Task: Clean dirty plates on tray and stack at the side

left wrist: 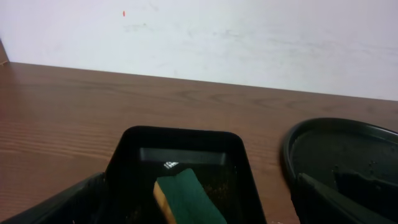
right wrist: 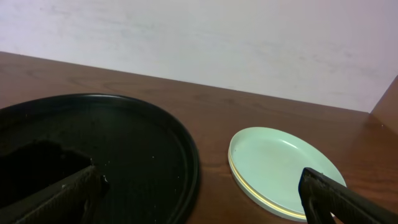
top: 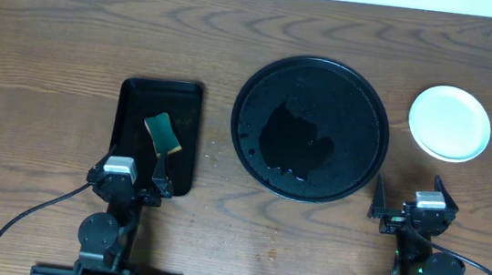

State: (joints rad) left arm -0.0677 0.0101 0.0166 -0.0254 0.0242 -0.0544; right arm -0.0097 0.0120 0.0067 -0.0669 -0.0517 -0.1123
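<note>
Presently we log plates (top: 450, 122) stacked on table (top: 54, 44), just right of round tray (top: 325, 86). Rectangular tray (top: 135, 103) holds a green-and-yellow sponge (top: 162, 133). Jaws wide apart on left gripper (top: 133, 164) and right gripper (top: 409, 196).

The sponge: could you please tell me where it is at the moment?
In the overhead view, the green-and-yellow sponge lies inside the small rectangular black tray on the left side of the table, left of the big round tray.
</note>
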